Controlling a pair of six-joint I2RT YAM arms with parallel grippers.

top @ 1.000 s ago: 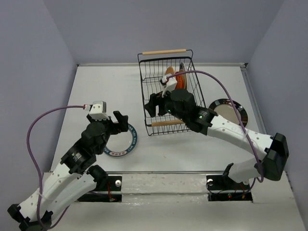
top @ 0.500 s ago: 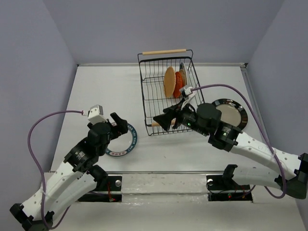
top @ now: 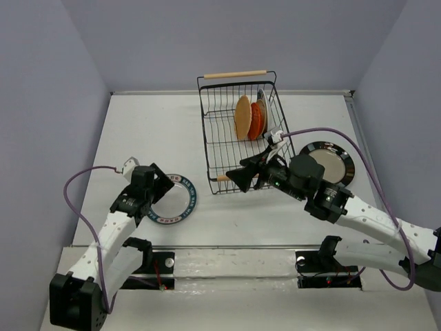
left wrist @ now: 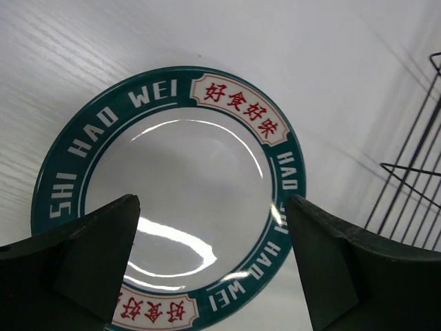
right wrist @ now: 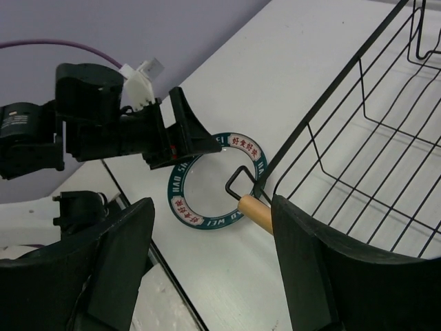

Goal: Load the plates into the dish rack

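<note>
The job looked about half done: three plates, tan (top: 242, 117), orange-red (top: 255, 121) and a pale one (top: 262, 102) behind them, stood on edge in the far right of the dish rack (top: 219, 141). A green-rimmed plate (left wrist: 176, 186) lay flat on the bench (top: 138, 131) left of the rack and a black-rimmed plate (top: 334, 160) lay to its right. The left tool (left wrist: 212, 207) hung over the green-rimmed plate, jaws wide apart and empty, while the right tool (right wrist: 212, 203), also apart and empty, was by the rack's near wooden handle (right wrist: 256, 212).
</note>
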